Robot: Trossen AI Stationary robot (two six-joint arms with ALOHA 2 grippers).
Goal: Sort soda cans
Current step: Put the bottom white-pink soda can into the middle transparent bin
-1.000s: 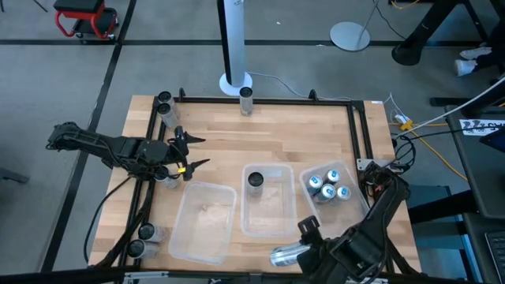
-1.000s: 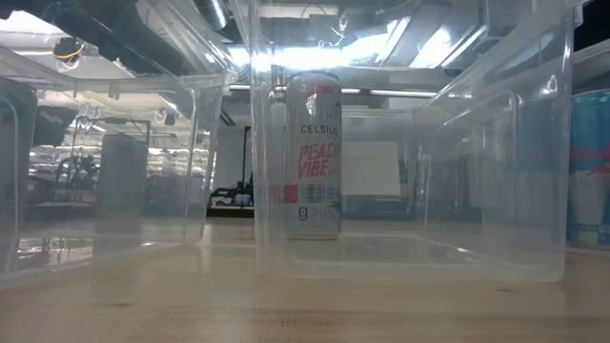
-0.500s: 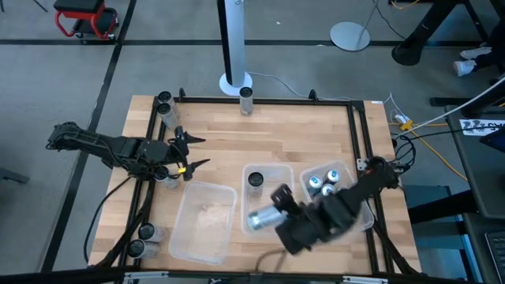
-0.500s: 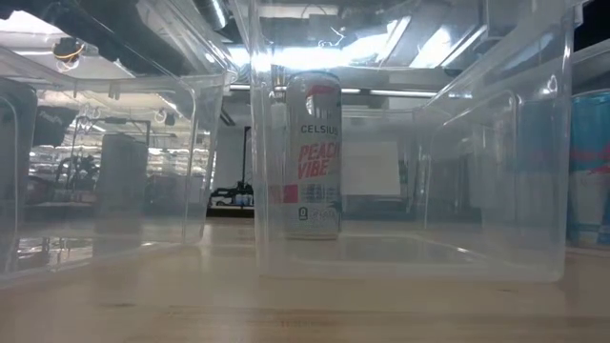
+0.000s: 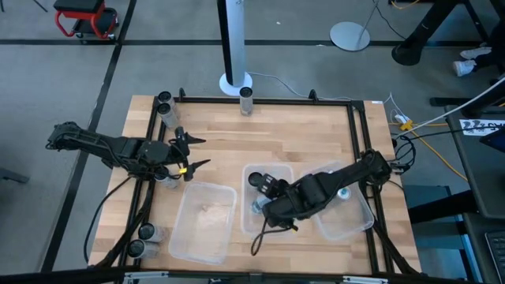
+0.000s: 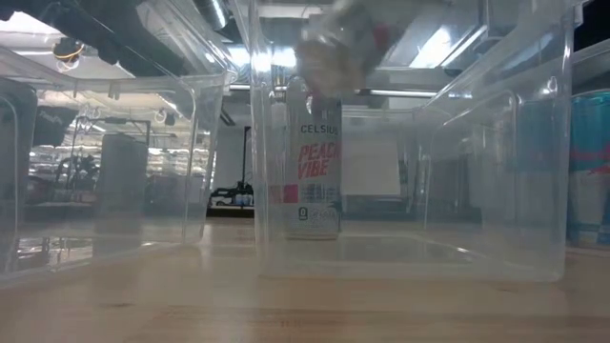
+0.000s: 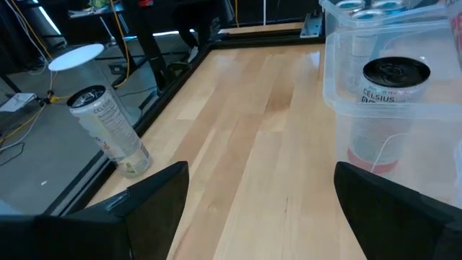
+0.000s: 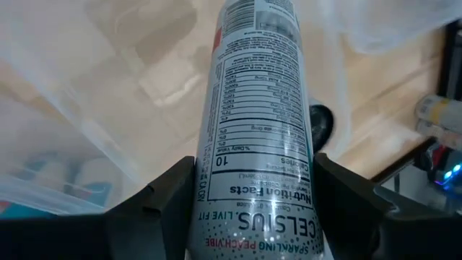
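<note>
— Two arms, so which one is busy?
— On the right side. Its tool is clamped on a silver can, one finger on each side of the label. From above, that tool sits over the middle bin.

— Where is the held can exactly?
— Above the middle bin's floor, tilted, just beside an upright can already standing at the bin's far end. Across the surface at its own level, the held can shows blurred above the upright one.

— And the left tool?
— Its tool hovers over the surface's left part with fingers spread apart, gripping nothing. Past those fingers you see the upright can through the bin wall, and a standing can at the surface's edge.

— Other cans?
— Blue-and-white cans in the right bin, mostly hidden by the arm. More cans stand off the far left corner, one can at the far edge, two cans at the near left. The left bin lies beside the middle one.
</note>
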